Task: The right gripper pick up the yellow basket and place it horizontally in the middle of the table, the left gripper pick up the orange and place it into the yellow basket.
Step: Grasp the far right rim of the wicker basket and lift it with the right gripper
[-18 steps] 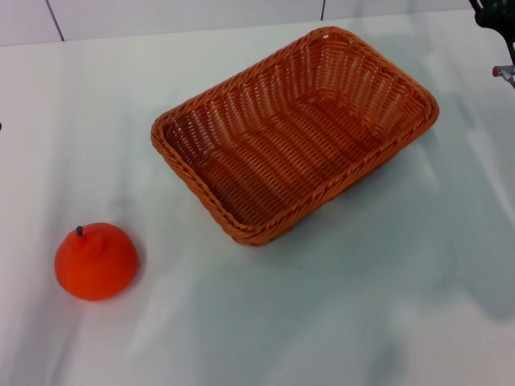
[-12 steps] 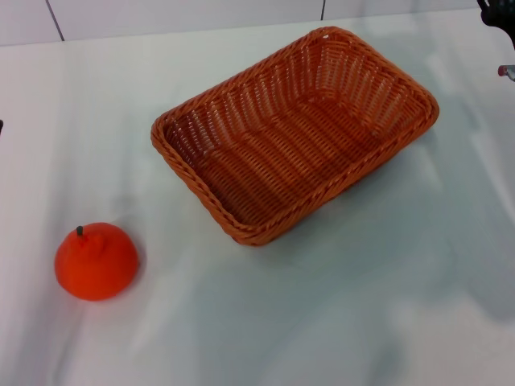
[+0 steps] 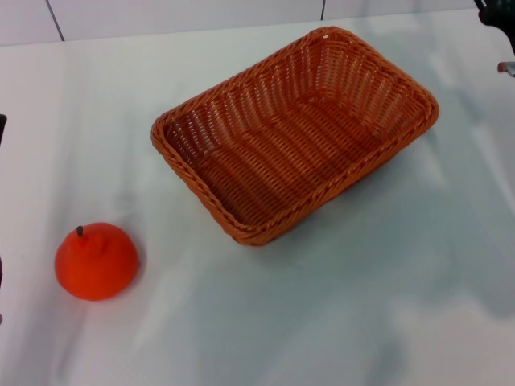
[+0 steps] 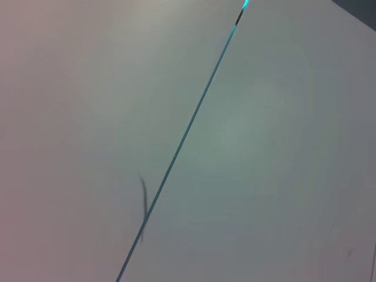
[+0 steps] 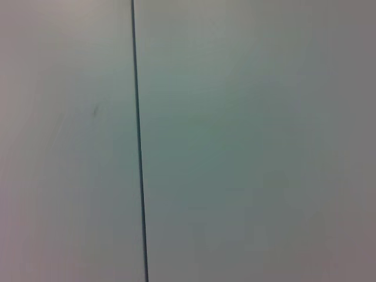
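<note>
**End effectors at the edges, orange and basket apart on the tabletop**

Left end effector point(image 3: 2, 129) shows only as a thin dark sliver at the far-left border of the head view, level with the basket's left corner; whether its fingers are spread or pressed together I cannot tell. Just right of that edge, nearer to me, the orange point(image 3: 96, 261) sits upright on the white tabletop point(image 3: 338, 305), its small dark stem pointing up, touching nothing else. Well to its right and farther back lies the basket point(image 3: 294, 133), orange-brown wicker with a braided rim, resting flat on its base but turned at a slant, one corner toward the far right and the opposite one toward the near left. Its inside holds nothing. Beyond the basket's right corner, at the far-right top of the scene, a black piece of the right end effector point(image 3: 497, 10) pokes in, hanging clear of the basket; its fingers are cut off, so I cannot tell their state. Both wrist views show only pale flat panels point(image 4: 264, 129) crossed by a thin dark seam.
</note>
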